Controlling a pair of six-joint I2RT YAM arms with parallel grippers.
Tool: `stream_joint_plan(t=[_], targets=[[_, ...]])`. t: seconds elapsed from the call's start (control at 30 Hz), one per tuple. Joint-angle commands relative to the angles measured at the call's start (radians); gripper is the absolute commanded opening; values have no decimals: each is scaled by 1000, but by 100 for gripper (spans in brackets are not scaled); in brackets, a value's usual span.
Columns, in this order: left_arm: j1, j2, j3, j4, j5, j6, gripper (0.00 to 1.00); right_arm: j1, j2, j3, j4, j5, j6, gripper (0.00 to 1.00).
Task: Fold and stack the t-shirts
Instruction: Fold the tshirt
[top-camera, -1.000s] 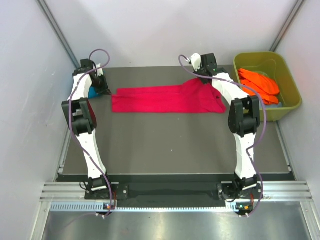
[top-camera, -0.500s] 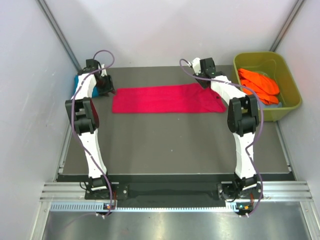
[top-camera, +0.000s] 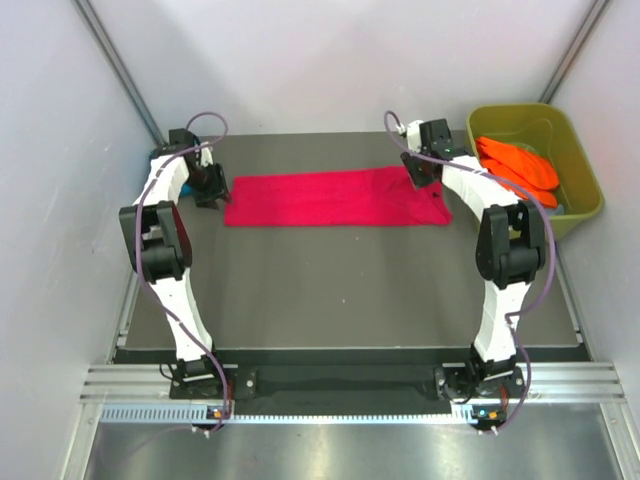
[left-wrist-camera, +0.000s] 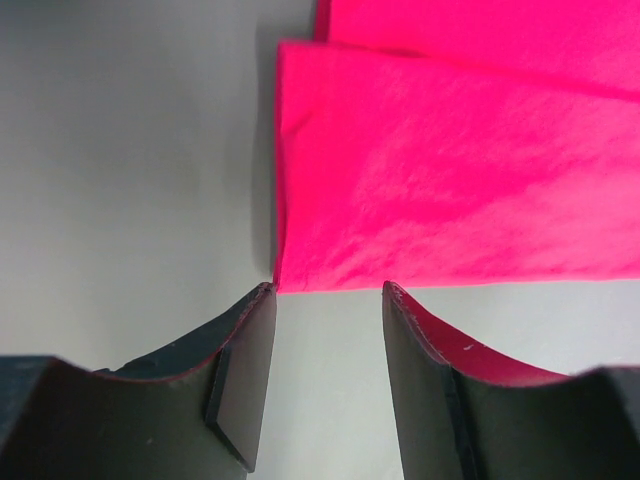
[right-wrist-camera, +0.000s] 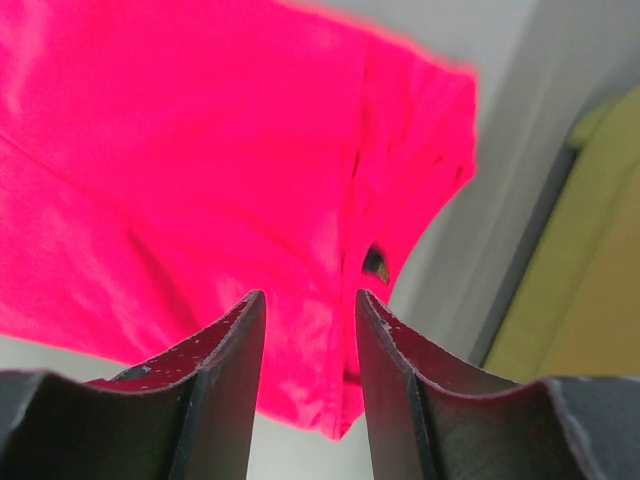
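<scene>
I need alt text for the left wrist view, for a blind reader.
The black left gripper, open, is poised just at the edge of a folded crimson-pink cloth t-shirt lying flat on a grey table.

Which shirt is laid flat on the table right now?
The crimson-pink t-shirt, lying as a long flat strip; the orange shirts sit bunched in the olive-green tub.

A robotics lab test cell is shown. A dark desk (top-camera: 330, 290) is boxed in on three sides by plain white panel walls (top-camera: 330, 60). Two white-and-black robot arms, the left arm (top-camera: 165, 250) and the right arm (top-camera: 500, 270), are bolted to an aluminium rail (top-camera: 330, 378) at the near edge, and purple cables (top-camera: 207, 114) are looped over them. A perforated strip (top-camera: 330, 412) and bare sheet metal (top-camera: 330, 450) are seen below the rail.
</scene>
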Motion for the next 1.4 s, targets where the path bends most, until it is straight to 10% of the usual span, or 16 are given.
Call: stream_joint_plan(t=[0.0, 0.57, 0.7, 0.77, 1.37], targets=[[2, -15, -17, -13, -3, 1, 52, -30, -40, -30, -55, -40, 54, 42], [2, 126, 26, -27, -9, 4, 48, -91, 17, -136, -69, -38, 59, 43], [3, 133, 26, -29, -4, 11, 27, -93, 74, -109, -69, -35, 62, 20], [2, 125, 12, -35, -1, 15, 0, -93, 104, -89, -67, -35, 68, 12], [0, -143, -263, -88, 103, 31, 0, -93, 229, 124, -55, -26, 71, 0]])
